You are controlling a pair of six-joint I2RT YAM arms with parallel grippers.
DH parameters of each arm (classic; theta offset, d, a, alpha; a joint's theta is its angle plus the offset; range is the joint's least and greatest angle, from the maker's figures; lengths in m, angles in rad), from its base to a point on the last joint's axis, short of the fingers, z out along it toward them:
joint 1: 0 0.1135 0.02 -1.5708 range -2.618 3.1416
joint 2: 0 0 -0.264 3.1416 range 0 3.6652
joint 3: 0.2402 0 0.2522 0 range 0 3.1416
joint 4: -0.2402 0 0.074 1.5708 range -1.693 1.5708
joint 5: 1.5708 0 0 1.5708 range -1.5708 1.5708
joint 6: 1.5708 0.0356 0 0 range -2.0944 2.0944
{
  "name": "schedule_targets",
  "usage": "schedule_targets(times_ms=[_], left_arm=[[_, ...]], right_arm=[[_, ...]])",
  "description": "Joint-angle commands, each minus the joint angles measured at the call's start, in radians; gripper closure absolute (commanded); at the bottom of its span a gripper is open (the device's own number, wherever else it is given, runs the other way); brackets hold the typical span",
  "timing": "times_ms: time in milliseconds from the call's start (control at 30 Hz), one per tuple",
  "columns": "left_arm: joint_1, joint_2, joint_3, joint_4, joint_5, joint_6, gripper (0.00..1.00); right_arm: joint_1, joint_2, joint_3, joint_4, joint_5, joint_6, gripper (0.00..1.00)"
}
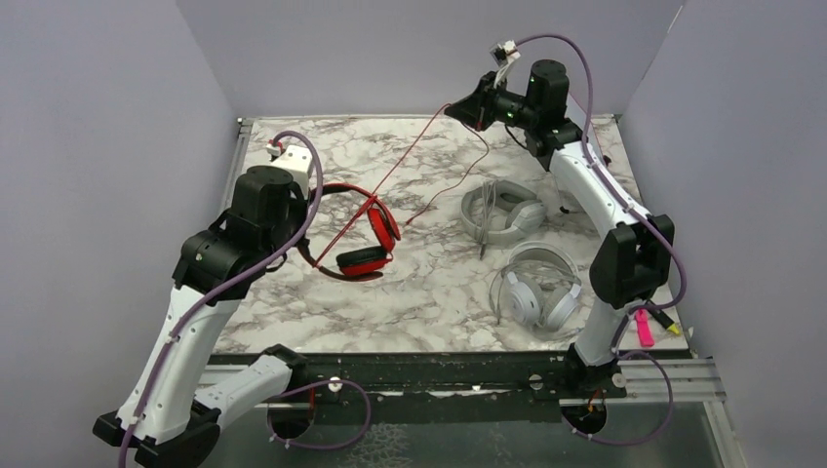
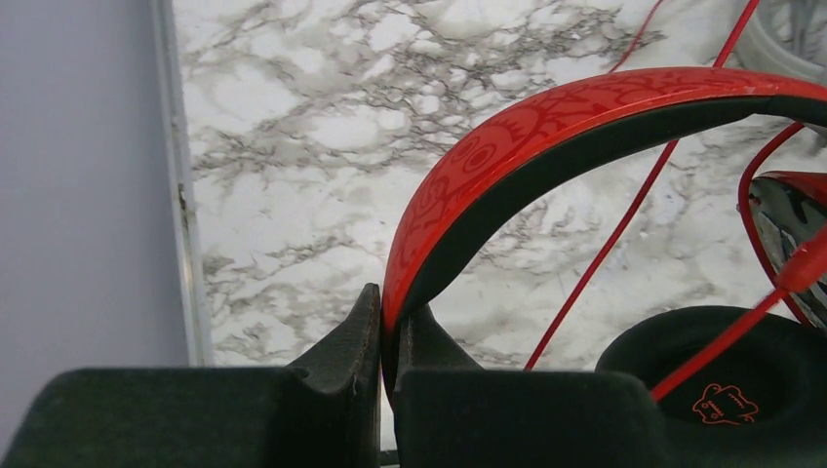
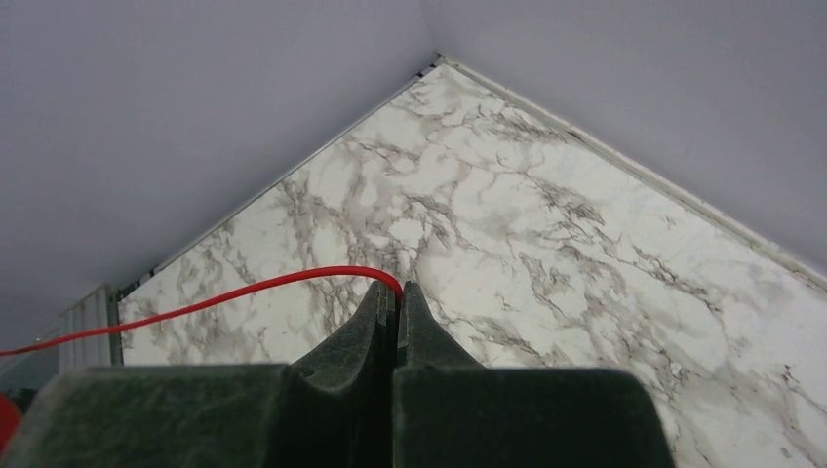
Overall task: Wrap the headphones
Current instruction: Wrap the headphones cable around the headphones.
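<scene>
The red-and-black headset is seen left of centre, held up above the marble tabletop, its patterned red headband pinched edge-on between the clenched fingers of the left gripper. At the upper middle of the overhead frame, the right gripper is held high near the back wall, its fingers clamped on the red cable, which is drawn out in a long, nearly straight line from the headset up to the raised arm. A second strand of the same cable trails down onto the marble at mid-frame. Cable is already seen across the headset and around the headband, so the wrapping of this first headset is judged to be under way: the cord is stretched out, ready to be wound further. In the right half of the frame, the light grey headset and, below it, the white-silver headset lie flat and ungripped, their thin grey cables apparently loose. Both are judged to be left to do.
</scene>
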Motion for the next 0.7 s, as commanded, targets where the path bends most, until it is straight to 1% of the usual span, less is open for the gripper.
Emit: schedule_targets(times_ms=[0,67,133,200,267,367,467,533,600,667], left_arm=[[-0.001,-0.025,-0.087,0.192,-0.163,0.130,1.00],[-0.001,-0.022,-0.118,0.253,-0.240,0.122,1.00],[-0.002,-0.019,-0.154,0.321,-0.263,0.140,1.00],[-0.002,0.001,-0.171,0.358,-0.332,0.112,1.00],[-0.001,0.042,-0.168,0.377,-0.404,0.062,1.00],[-0.001,0.107,-0.165,0.411,-0.439,0.009,1.00],[-0.001,0.173,-0.196,0.478,-0.514,-0.007,1.00],[0.010,0.228,-0.196,0.511,-0.561,-0.044,1.00],[0.042,0.282,-0.191,0.552,-0.563,-0.084,1.00],[0.080,0.348,-0.164,0.569,-0.519,-0.134,1.00]], right_arm=[[-0.008,0.057,0.142,-0.161,-0.068,0.031,0.99],[-0.008,0.052,0.174,-0.175,-0.089,0.055,0.99],[-0.004,0.029,0.170,-0.164,-0.093,0.077,0.99],[0.003,0.008,0.166,-0.172,-0.096,0.090,0.99],[0.017,-0.011,0.164,-0.192,-0.102,0.099,0.99],[0.051,-0.042,0.154,-0.196,-0.123,0.117,0.99],[0.079,-0.081,0.138,-0.170,-0.148,0.165,0.99],[0.099,-0.106,0.140,-0.171,-0.157,0.186,0.99],[0.132,-0.139,0.126,-0.178,-0.166,0.189,0.99],[0.163,-0.188,0.089,-0.181,-0.165,0.187,0.99]])
